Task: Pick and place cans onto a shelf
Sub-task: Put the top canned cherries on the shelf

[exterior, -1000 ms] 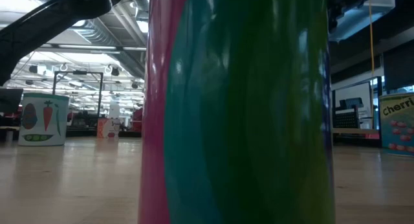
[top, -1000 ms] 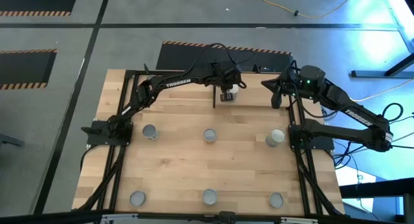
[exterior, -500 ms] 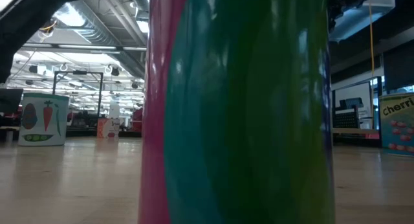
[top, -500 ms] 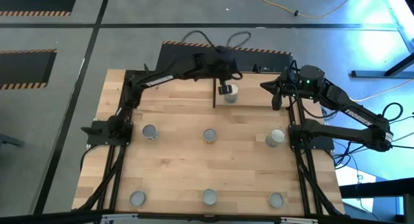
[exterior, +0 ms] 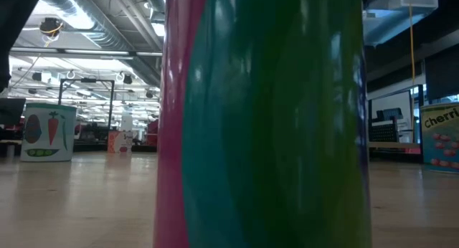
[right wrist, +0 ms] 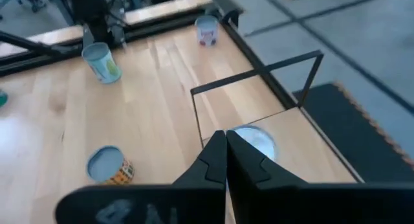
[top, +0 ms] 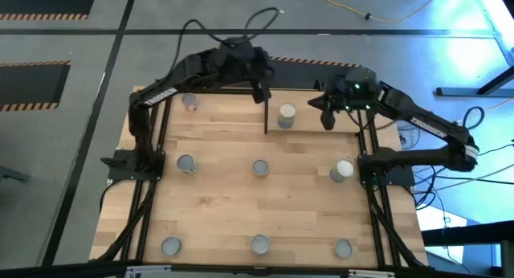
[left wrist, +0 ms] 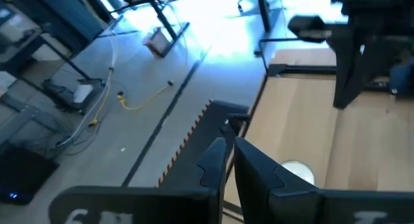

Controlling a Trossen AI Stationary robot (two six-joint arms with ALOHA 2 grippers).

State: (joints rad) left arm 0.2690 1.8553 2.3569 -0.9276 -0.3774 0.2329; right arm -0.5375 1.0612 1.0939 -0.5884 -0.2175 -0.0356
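One can (top: 286, 116) stands upright on the shelf (top: 309, 124), a light board at the table's far middle with a thin black panel (top: 266, 117) on its left. It also shows in the left wrist view (left wrist: 298, 173) and the right wrist view (right wrist: 256, 140). My left gripper (top: 259, 91) is shut and empty, over the table's far edge, left of the can. My right gripper (top: 325, 117) is shut and empty, just right of the can. Several more cans stand on the tabletop, one (top: 189, 102) at the far left.
Cans stand in two rows: (top: 186, 163), (top: 260, 167), (top: 344, 170), and near the front edge (top: 170, 246), (top: 260, 244), (top: 343, 247). A pink and green can (exterior: 265, 119) fills the low view. Black arm frames run along both table sides.
My left gripper has drawn back from the can on the shelf, toward the table's far edge and to the left; the can stays upright on the shelf. My right gripper has gone toward the table's left, closer to that can.
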